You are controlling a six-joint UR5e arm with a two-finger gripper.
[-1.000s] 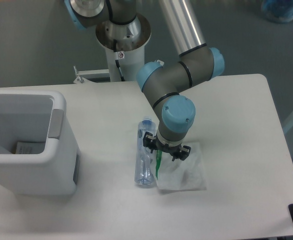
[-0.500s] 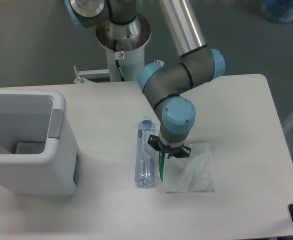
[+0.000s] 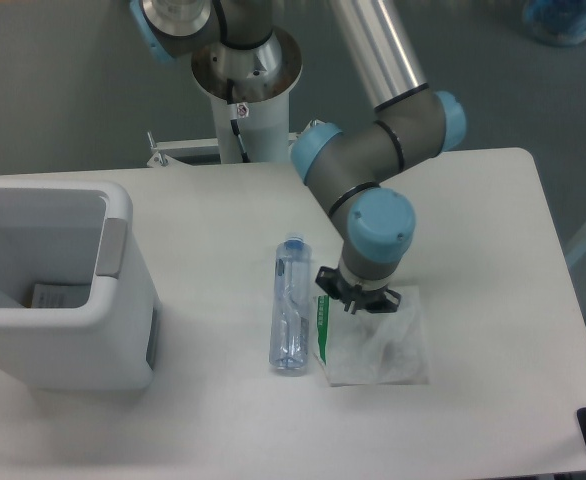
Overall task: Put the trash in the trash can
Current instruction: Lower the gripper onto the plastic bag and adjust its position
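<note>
Neither piece of trash is binned yet: the bottle [image 3: 289,306] and the plastic bag [image 3: 375,342] lie side by side on the surface [image 3: 213,230], well apart from the trash can [image 3: 58,288], while the tool [image 3: 357,301] hangs low over the bag's upper edge, its opening impossible to tell.

Soft, even overhead light is falling on the white rectangular counter [image 3: 473,220], casting faint shadows; focus is staying slightly soft.

Grey arm [image 3: 373,165], blue caps (pincer [image 3: 358,300] seemingly black)
</note>
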